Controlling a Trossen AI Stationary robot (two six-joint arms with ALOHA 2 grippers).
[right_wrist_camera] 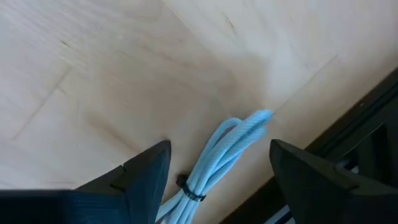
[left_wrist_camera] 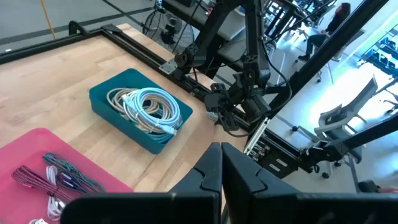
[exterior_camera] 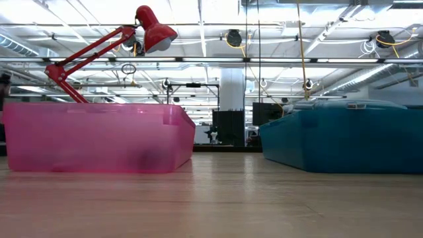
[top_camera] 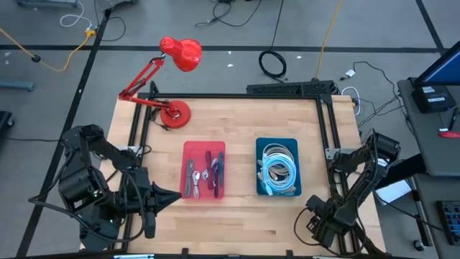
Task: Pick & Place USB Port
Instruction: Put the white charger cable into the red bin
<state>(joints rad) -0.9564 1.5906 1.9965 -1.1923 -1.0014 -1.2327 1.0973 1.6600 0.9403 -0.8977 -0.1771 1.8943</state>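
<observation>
A light-blue USB cable bundle (right_wrist_camera: 231, 144), bound with a black tie (right_wrist_camera: 189, 188), lies flat on the wood by the table's near right corner. My right gripper (right_wrist_camera: 219, 147) points down over it, open, one finger on either side of the bundle and apart from it. In the high view the right gripper (top_camera: 317, 216) hides the bundle. The blue tray (top_camera: 259, 147) holds coiled pale cables (top_camera: 278, 171). The red tray (top_camera: 188, 148) holds dark and red cables (top_camera: 210, 173). My left gripper (top_camera: 169, 196) waits shut near the near left edge, beside the red tray.
A red desk lamp (top_camera: 181, 54) stands with its base (top_camera: 175, 114) at the far left of the table. A black frame rail (right_wrist_camera: 367, 134) runs close beside the bundle. Bare wood lies between the two trays and along the near edge (top_camera: 237, 230).
</observation>
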